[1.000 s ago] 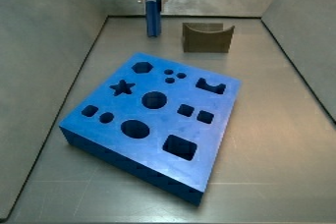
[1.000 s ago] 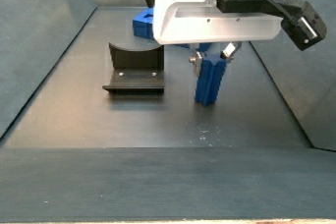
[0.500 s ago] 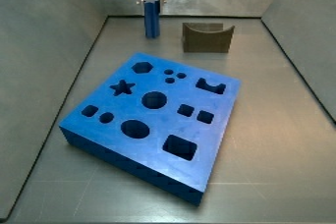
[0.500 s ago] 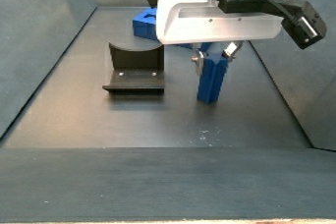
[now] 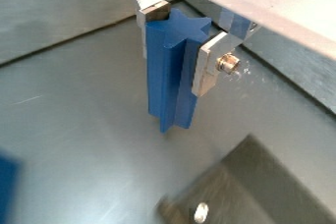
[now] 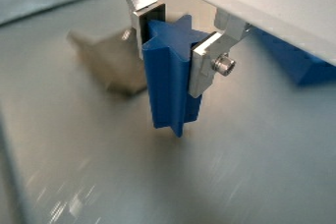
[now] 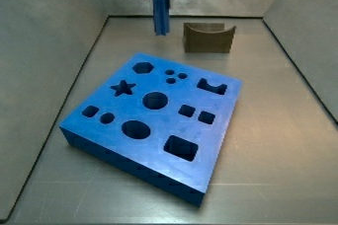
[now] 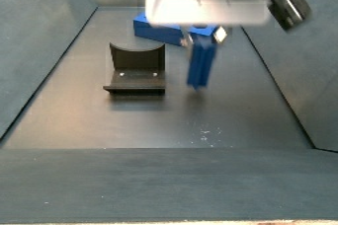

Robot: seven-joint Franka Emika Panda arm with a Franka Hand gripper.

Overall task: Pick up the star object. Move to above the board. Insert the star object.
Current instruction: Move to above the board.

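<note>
The star object (image 5: pixel 168 71) is a tall blue star-section post, and my gripper (image 5: pixel 180 33) is shut on its upper end, one silver finger on each side. The post hangs upright with its lower end off the floor, as both wrist views show (image 6: pixel 168 76). In a side view it hangs (image 7: pixel 161 14) at the back of the bin, beyond the board (image 7: pixel 152 111), a large blue slab with a star hole (image 7: pixel 122 88) near its left side. In a side view the post (image 8: pixel 201 59) hangs below my gripper (image 8: pixel 203 34).
A dark olive notched block (image 7: pixel 209 37) stands beside the post; it also shows in a side view (image 8: pixel 134 68) and in a wrist view (image 6: pixel 112 59). Grey bin walls rise close behind and beside the post.
My gripper has risen with the star object, lifting it off the floor and moving it slightly toward the board.
</note>
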